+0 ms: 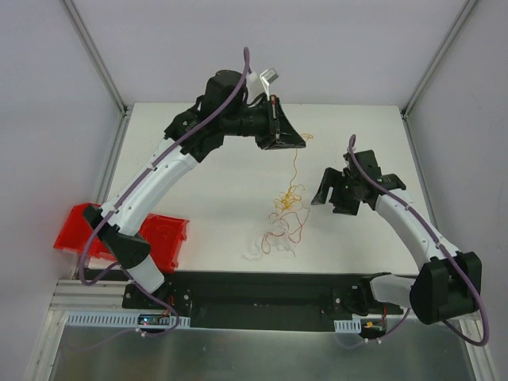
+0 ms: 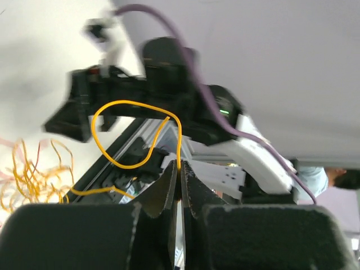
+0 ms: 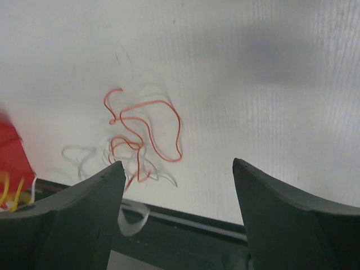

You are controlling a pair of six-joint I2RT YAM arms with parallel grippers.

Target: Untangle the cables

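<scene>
Pinching a limp, featherlight yellow strand (image 2: 135, 102) high in the clamped left tool (image 2: 179, 169), trailing to the cables (image 1: 286, 216) on the tabletop (image 1: 222, 206), hovering the right tool (image 3: 178, 164) spread apart, eyeing a red loop (image 3: 180, 135).

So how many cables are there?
3, by colour: yellow cable pinched in the left gripper; red cable and whitish cable lying near the front edge of the table. More may be hidden among them.

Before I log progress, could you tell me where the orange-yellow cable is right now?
In the top view, the orange-yellow cable hangs mid-table from the shut left gripper, its lower end piled just beyond the red and whitish cables.
</scene>
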